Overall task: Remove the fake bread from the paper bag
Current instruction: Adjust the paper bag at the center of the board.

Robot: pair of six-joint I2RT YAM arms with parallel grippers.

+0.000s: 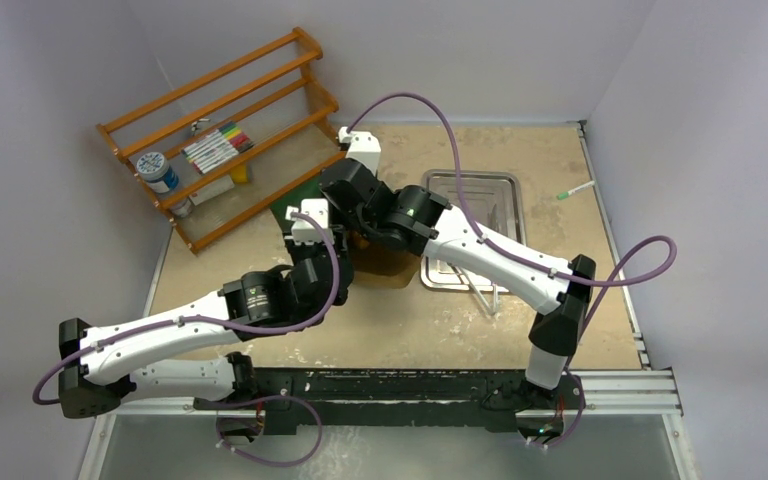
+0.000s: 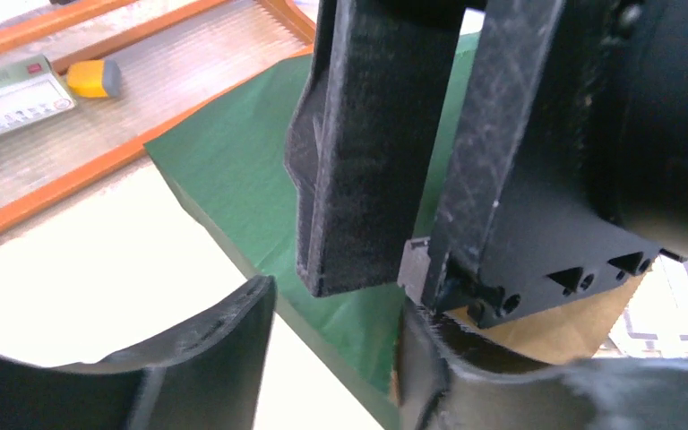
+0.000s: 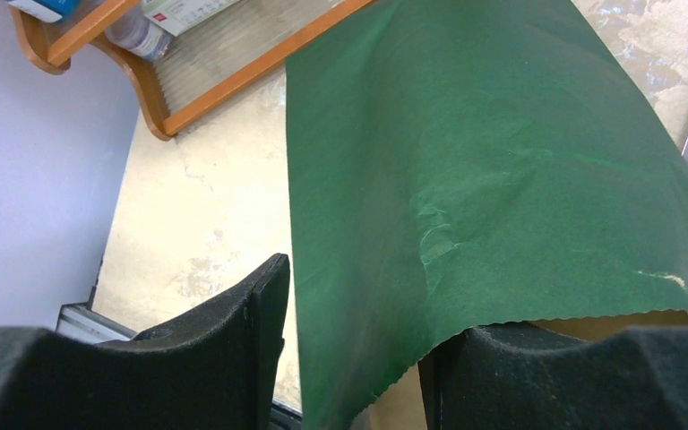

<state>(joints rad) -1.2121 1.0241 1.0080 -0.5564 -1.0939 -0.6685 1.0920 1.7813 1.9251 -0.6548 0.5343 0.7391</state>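
Note:
The dark green paper bag [image 1: 284,211] lies on the table under both wrists, its brown inside [image 1: 388,264] showing at the mouth. My left gripper [image 2: 336,309] is open at the bag's [image 2: 233,170] mouth edge: one finger outside the green wall, the other at the brown inside [image 2: 564,327]. My right gripper [image 3: 358,305] is open too, straddling the bag's [image 3: 466,134] serrated rim, one finger under the paper. Its black fingers [image 2: 367,152] hang close in front of the left wrist camera. The fake bread is hidden.
A silver metal tray [image 1: 505,185] sits right of the bag, with metal tongs [image 1: 482,290] at its near edge. An orange wooden rack [image 1: 230,130] with markers [image 1: 218,147] and a bottle [image 1: 158,170] stands at the back left. A green-tipped pen [image 1: 577,190] lies far right.

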